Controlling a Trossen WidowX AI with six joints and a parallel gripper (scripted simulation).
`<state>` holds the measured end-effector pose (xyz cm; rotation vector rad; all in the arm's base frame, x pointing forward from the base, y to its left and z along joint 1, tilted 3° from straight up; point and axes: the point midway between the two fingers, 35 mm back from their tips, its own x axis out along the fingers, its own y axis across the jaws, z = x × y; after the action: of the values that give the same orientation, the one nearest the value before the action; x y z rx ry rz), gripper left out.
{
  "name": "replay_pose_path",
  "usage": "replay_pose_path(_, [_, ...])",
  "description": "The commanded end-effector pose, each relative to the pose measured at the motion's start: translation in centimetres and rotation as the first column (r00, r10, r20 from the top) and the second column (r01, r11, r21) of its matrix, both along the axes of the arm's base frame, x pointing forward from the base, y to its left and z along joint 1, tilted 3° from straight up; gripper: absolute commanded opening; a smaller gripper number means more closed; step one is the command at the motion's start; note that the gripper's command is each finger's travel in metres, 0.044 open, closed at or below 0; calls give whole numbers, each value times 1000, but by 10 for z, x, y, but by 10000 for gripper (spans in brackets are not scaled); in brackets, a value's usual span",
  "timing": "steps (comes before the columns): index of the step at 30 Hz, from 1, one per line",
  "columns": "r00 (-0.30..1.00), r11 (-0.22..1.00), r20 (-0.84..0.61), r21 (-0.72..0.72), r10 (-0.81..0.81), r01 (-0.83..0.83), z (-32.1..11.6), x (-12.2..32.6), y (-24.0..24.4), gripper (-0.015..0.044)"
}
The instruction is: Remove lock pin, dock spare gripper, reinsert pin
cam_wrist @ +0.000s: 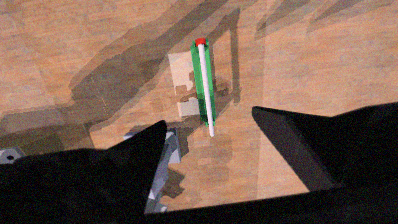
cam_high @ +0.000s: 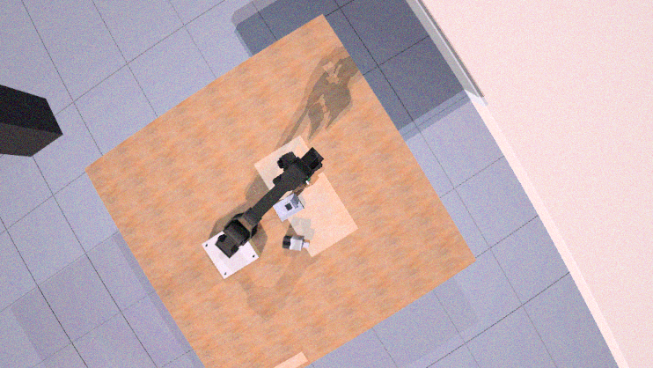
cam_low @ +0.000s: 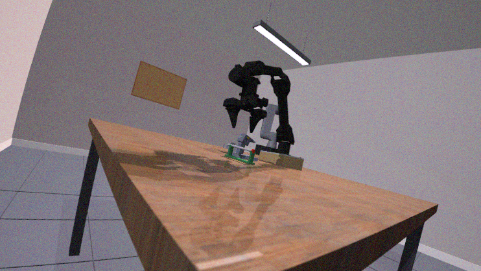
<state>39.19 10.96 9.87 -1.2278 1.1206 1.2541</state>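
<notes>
My gripper (cam_low: 242, 129) (cam_wrist: 208, 117) is wide open and empty, fingers pointing down, high above the green stand. The lock pin (cam_low: 240, 148) (cam_wrist: 206, 90), a white rod with a red head, lies across the two posts of the green stand (cam_low: 250, 161) (cam_wrist: 196, 62), out of the socket. The pin's plain end passes beyond the stand. The grey mount (cam_high: 282, 212) (cam_low: 240, 138) (cam_wrist: 173, 146) stands beside it; its dark square opening shows from above. The spare gripper (cam_high: 297, 243), black and light grey, is apart from the mount. My arm mostly hides the stand from above.
The arm's white base plate (cam_high: 226, 265) is on the wooden table (cam_high: 182, 182) (cam_low: 319, 208). A tan block (cam_low: 281, 159) stands near the arm's base in the exterior view. In the wrist view, the mount shows partly behind the left finger.
</notes>
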Motion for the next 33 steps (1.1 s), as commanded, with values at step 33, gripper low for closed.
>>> replay_pose_path(33, [742,706,230,-568,630,-423,69,-120,-185,440])
